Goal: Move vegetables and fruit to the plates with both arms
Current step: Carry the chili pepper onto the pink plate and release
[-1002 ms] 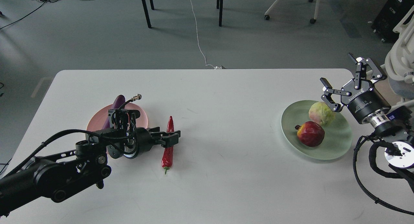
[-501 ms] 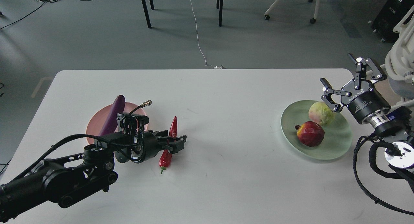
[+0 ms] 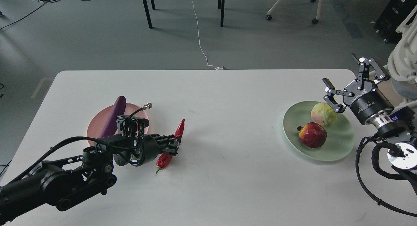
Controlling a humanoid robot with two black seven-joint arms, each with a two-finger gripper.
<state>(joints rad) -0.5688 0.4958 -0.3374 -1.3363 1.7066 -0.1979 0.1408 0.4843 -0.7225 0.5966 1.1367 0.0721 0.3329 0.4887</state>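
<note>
The red chili pepper [image 3: 177,129] lies slanted right of the pink plate [image 3: 94,129]. My left gripper [image 3: 173,145] is shut across its middle. The purple eggplant [image 3: 113,116] lies on the pink plate, its lower end hidden behind my left wrist. At the right, the green plate [image 3: 342,146] holds the dark red pomegranate [image 3: 313,134] and the pale yellow-green fruit [image 3: 322,114]. My right gripper [image 3: 339,69] is open and empty, just up and right of the pale fruit, near the table's right edge.
The white table [image 3: 228,98] spans the view, with bare surface between the two plates. Beyond its far edge are chair legs [image 3: 146,10], a white cable [image 3: 199,40] on the floor and a white chair base [image 3: 404,63] at the right.
My left gripper has closed on the chili pepper. The pepper has turned, its tip swinging right and its stem end left. The right arm has not moved.
</note>
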